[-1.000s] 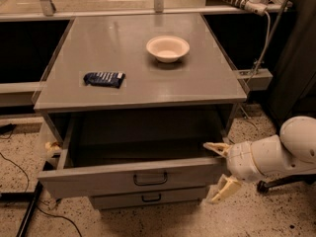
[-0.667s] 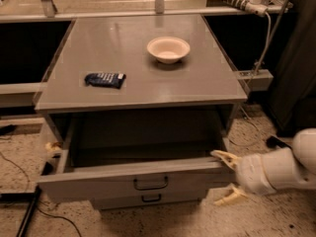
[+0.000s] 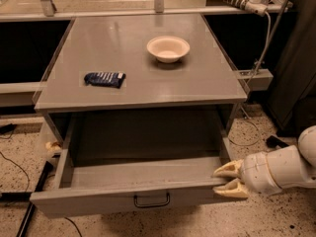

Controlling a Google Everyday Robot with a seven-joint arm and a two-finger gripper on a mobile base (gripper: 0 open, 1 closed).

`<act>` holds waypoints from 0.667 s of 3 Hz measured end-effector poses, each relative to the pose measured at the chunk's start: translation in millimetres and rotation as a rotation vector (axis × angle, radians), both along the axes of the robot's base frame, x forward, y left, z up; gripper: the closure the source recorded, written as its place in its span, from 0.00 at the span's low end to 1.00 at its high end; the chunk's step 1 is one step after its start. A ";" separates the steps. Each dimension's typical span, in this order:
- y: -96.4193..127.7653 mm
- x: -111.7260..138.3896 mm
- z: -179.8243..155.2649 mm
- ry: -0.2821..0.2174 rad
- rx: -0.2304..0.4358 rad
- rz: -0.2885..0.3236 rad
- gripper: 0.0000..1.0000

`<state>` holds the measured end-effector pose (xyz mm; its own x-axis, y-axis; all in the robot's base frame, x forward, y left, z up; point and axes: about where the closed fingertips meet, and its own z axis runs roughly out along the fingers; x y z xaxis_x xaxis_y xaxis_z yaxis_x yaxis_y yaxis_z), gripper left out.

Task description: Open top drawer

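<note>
Drawer travel looks nearly complete: the top drawer (image 3: 148,171) stands well out from the cabinet, its shallow grey tray showing. The gripper (image 3: 219,181) sits at the drawer's right front corner, one finger above the front's top edge and one below, apparently clamped on that corner, a grip from which it can pull outward. The black bar handle (image 3: 151,200) lies along the front away from the gripper, untouched. Beyond and above the gripper, a bowl (image 3: 168,49) and a dark packet (image 3: 104,79) rest on the cabinet top (image 3: 123,28).
</note>
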<state>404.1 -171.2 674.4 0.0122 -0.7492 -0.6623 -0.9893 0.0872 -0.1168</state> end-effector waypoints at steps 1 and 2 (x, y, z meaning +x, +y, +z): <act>-1.3 -0.3 2.4 0.000 0.000 0.001 1.00; -3.4 -15.5 4.6 0.006 0.002 0.013 1.00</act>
<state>388.5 -174.5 679.1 0.0182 -0.7475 -0.6640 -0.9911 0.0741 -0.1106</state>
